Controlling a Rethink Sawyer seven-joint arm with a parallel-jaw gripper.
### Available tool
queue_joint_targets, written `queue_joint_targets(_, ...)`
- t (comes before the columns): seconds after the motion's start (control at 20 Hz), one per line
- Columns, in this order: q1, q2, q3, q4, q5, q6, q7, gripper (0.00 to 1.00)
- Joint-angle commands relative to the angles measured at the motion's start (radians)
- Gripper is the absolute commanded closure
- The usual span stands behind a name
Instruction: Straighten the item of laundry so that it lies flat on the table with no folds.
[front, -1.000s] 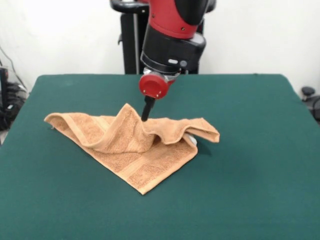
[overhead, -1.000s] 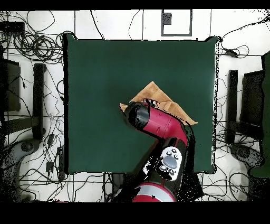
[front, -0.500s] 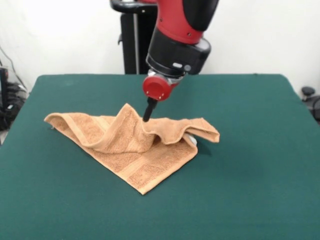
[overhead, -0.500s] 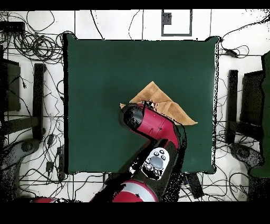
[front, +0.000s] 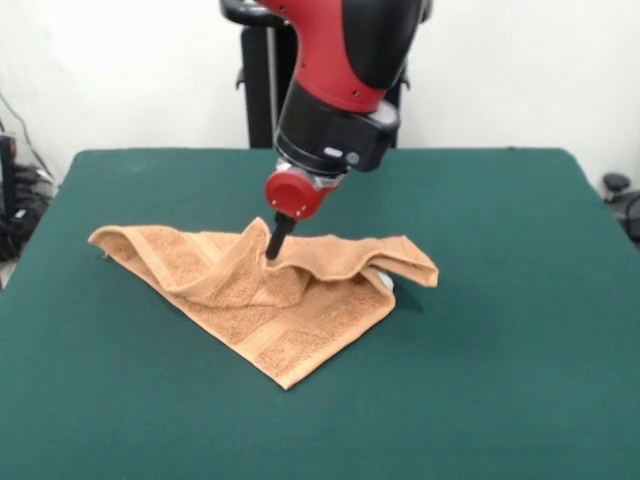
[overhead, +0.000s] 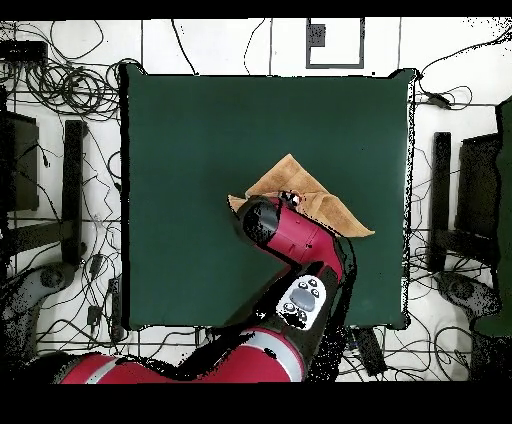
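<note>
Towel (front: 262, 295): orange-tan terry, looped nap, flat woven band running parallel to the hem near the 6 o'clock corner. Not flat. In the front view it reads as a rough triangle, long edge along the top, point at 6 o'clock. A raised ridge runs across the upper edge, with a folded-over flap at the 3 o'clock end that lifts off the surface and casts a shadow under it. The 9 o'clock corner is curled up slightly.

Gripper (front: 272, 247): dark narrow tip below a red round wrist cap, pressed into the ridge at the towel's 12 o'clock edge; cloth peaks up right beside it. Cannot tell the finger state, since the tip is buried in the fold and reads as one dark stub. The overhead view hides it under the arm.

Table (front: 500, 330): dark green felt-like top, matte, rectangular with rounded corners. Towel sits a bit left of centre in the front view; in the overhead view (overhead: 300, 195) it lies right of centre.

Room: white wall behind, pale tiled floor (overhead: 230, 45) with dark seams, cables (overhead: 45, 70) tangled around the table's sides.
</note>
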Motion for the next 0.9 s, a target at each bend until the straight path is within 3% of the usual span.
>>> queue_joint_targets(0.05, -0.034, 0.036, 0.073, 0.081, 0.056, -0.078, 0.159, 0.00)
queue_joint_targets(0.25, -0.047, 0.004, 0.089, 0.109, 0.049, -0.078, 0.142, 0.00)
queue_joint_targets(0.5, -0.006, -0.055, 0.033, 0.101, 0.043, 0.055, 0.143, 0.00)
queue_joint_targets(0.7, 0.020, -0.063, 0.005, 0.071, 0.044, 0.130, 0.155, 0.00)
queue_joint_targets(0.9, 0.012, -0.058, 0.021, 0.065, 0.049, 0.123, 0.155, 0.00)
